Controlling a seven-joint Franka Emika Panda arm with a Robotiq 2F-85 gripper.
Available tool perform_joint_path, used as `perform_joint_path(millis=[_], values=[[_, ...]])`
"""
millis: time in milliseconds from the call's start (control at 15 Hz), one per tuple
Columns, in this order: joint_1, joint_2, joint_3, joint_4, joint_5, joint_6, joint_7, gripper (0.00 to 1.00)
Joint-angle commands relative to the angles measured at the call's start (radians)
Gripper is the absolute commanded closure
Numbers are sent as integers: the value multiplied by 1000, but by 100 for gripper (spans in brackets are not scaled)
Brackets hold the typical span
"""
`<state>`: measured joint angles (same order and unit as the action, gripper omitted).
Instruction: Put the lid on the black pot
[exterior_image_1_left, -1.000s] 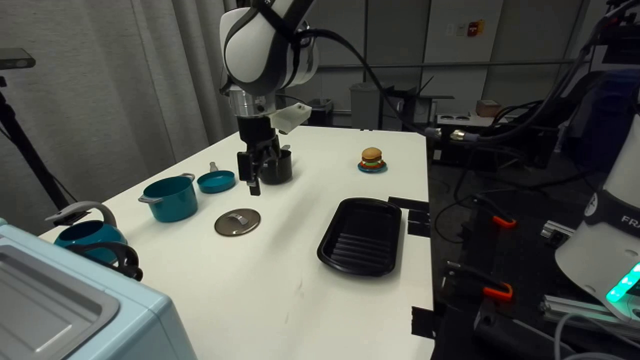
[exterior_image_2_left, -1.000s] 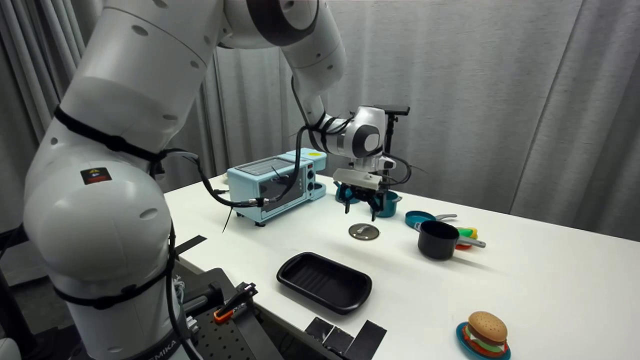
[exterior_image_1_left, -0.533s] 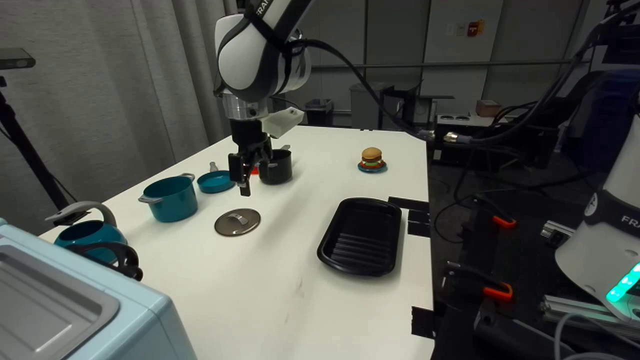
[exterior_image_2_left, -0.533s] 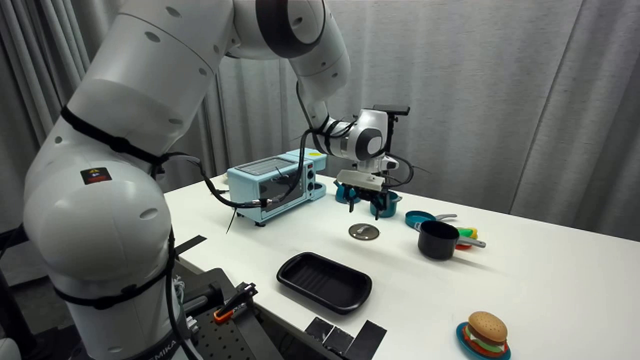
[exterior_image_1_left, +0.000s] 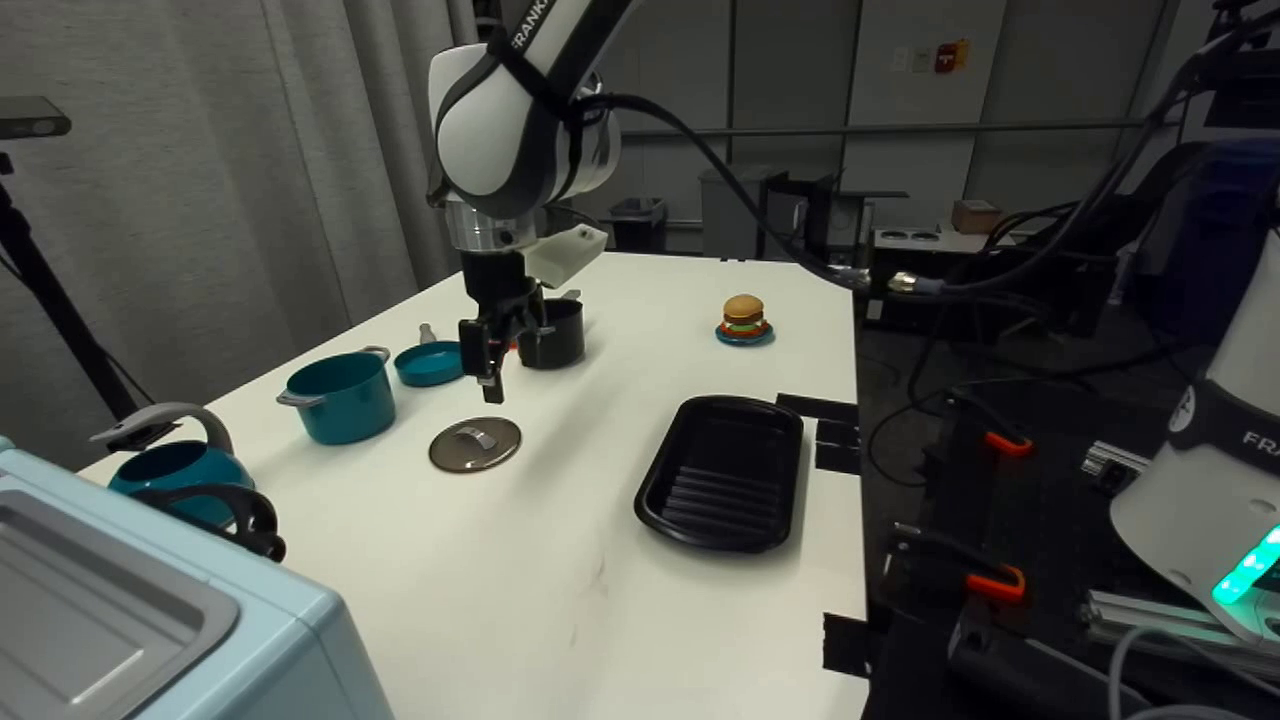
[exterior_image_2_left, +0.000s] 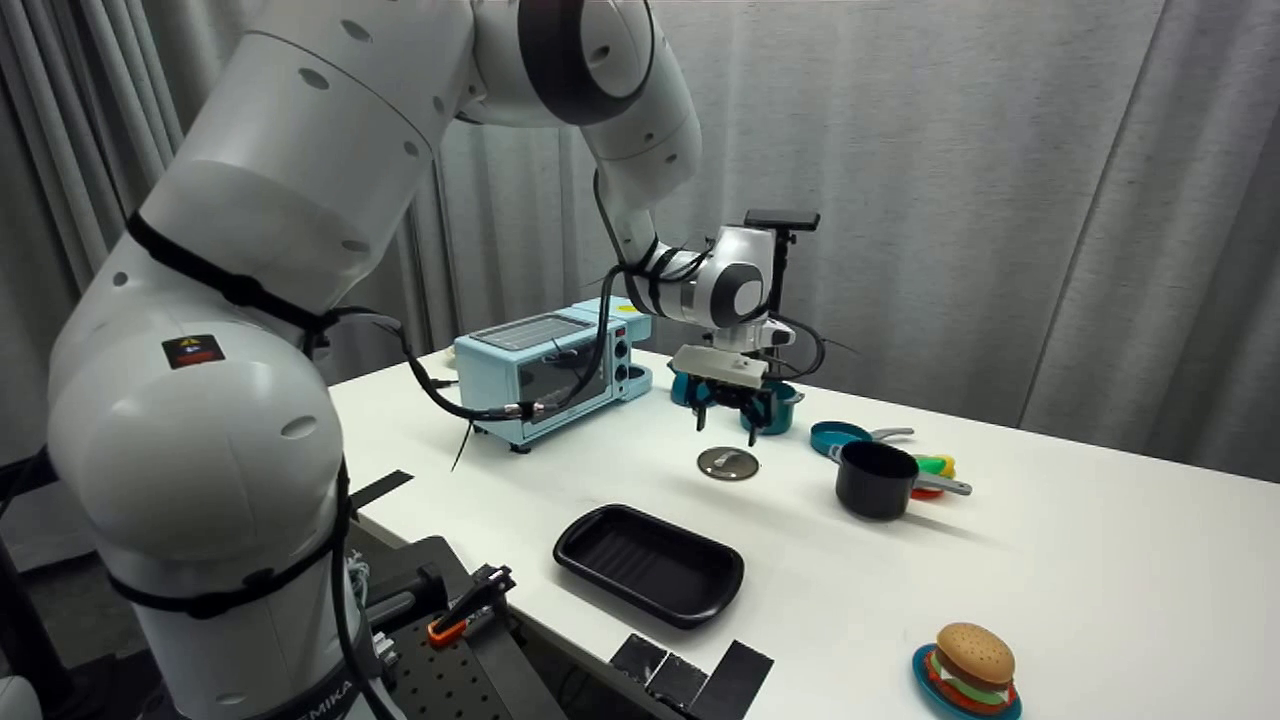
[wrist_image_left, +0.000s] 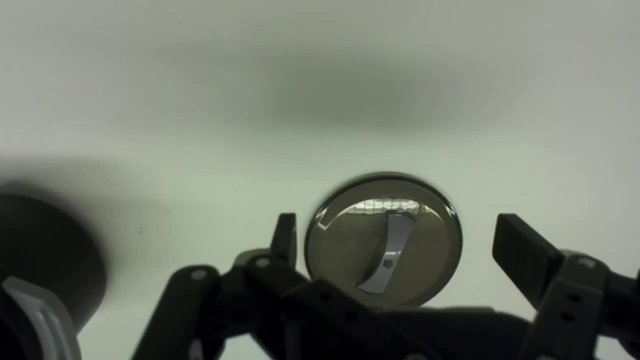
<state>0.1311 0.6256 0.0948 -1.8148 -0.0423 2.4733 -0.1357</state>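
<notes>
The lid (exterior_image_1_left: 460, 455) lies flat on the white table, brownish-grey and shiny with a grey strap handle. It also shows in an exterior view (exterior_image_2_left: 728, 464) and in the wrist view (wrist_image_left: 345, 245). The black pot (exterior_image_1_left: 556, 345) stands upright and uncovered near the lid; a long grey handle shows in an exterior view (exterior_image_2_left: 872, 488). In the wrist view the pot (wrist_image_left: 50, 250) is cut off at the left edge. My gripper (exterior_image_2_left: 726, 430) is open and empty above the lid. In the wrist view its fingers (wrist_image_left: 397, 232) appear on either side of the lid, not touching it.
A teal pot (exterior_image_1_left: 345, 400), a teal pan (exterior_image_1_left: 432, 364) and a teal kettle (exterior_image_1_left: 185, 475) stand along the curtain side. A black grill pan (exterior_image_1_left: 725, 470), a toy burger (exterior_image_1_left: 743, 315) and a light blue toaster oven (exterior_image_2_left: 540, 370) are also on the table.
My gripper has shifted slightly toward the curtain side and then come down a little above the lid. The lid and the black pot have not moved.
</notes>
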Motion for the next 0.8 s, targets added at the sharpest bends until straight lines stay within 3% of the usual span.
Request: perform_joint_path(millis=[0,733], values=[[33,71,-12,75,-36,3,47,0],[82,233,-40,238,-65,27,134,0]])
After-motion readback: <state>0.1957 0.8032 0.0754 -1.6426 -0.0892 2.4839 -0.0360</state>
